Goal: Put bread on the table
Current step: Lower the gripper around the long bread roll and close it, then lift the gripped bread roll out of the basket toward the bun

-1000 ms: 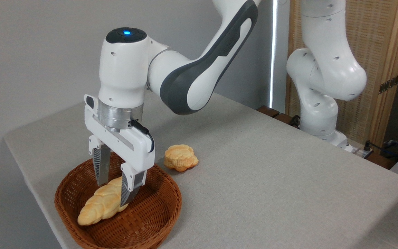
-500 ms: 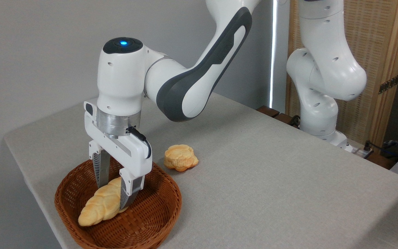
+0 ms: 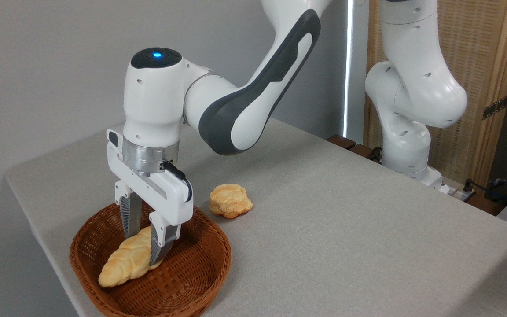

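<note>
Plain grey wall; woven wood-framed screen at right (bright light strip between).

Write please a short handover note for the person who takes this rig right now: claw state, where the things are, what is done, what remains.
Claw: down inside the wicker basket, fingers on either side of the braided bread, closing on its upper end.
Bread: in the basket, not lifted.
Small bun: on the table, beside the basket.
Done: reach.
Left: finish the grip, lift the bread, carry it over the rim, set it on the cloth, release.
</note>
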You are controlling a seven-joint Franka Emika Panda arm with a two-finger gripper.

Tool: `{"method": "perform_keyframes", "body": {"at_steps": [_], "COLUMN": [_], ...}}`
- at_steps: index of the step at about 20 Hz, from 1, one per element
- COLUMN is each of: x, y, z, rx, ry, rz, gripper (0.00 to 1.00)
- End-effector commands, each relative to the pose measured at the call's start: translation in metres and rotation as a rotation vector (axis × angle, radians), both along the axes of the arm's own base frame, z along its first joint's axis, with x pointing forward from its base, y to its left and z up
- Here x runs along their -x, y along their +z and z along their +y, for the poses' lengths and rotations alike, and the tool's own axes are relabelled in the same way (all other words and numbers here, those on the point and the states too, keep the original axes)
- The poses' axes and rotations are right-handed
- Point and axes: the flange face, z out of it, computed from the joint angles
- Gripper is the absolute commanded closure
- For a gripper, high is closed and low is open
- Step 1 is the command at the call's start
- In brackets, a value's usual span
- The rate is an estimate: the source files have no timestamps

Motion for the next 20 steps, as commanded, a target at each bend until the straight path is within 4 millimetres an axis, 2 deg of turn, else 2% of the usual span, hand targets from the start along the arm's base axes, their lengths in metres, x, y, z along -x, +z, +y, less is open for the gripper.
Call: {"method": "perform_keyframes", "body": {"at_steps": [1,5,13,16,19,20], "x": [-0.002,-0.001,0.016,0.029,0.050,0.058], "y": [0.005,0.007,0.062,0.087,0.111,0.116], "z": [0.000,0.000,0.014,0.030,0.052,0.060], "rx": [0.005,0.006,0.020,0.026,0.028,0.028], "ry": [0.000,0.001,0.009,0.020,-0.003,-0.026], "rz": [-0.023,-0.026,-0.044,-0.022,0.038,0.067], "gripper": [0.46,0.45,0.44,0.43,0.42,0.39]}}
